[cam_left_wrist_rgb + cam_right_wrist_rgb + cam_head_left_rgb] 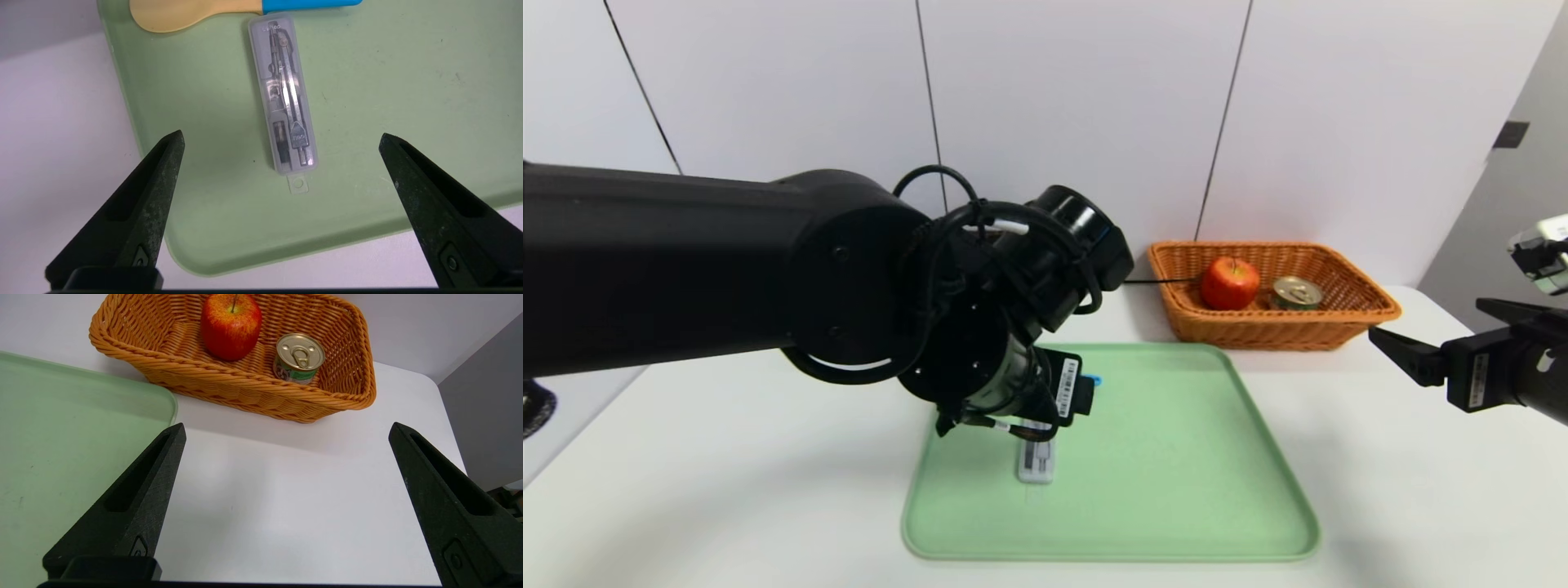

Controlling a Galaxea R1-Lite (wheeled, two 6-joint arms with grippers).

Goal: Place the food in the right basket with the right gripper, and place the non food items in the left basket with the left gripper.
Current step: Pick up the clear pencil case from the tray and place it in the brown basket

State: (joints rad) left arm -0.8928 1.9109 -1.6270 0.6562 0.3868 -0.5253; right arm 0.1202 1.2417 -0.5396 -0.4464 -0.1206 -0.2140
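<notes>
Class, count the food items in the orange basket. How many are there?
2. The red apple sits toward the basket's middle; the pull-tab tin stands apart beside it, nearer the basket's right end in the head view. None seems hidden.

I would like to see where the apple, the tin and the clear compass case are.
apple (231, 328): right wrist view, middle of its red skin.
tin (300, 351): right wrist view, gold lid at the pull-tab.
compass case (284, 94): left wrist view, middle of its clear lid.

Tray (1176, 490): pale green, plain. Table (727, 490): white. Basket (245, 392): orange-tan weave. Apple (231, 328): red, yellow-speckled. Tin (299, 357): gold lid, green-white label. Case (284, 94): translucent grey, silver contents. Utensil (196, 12): yellow head, blue handle. Gripper prongs (135, 212): black.
</notes>
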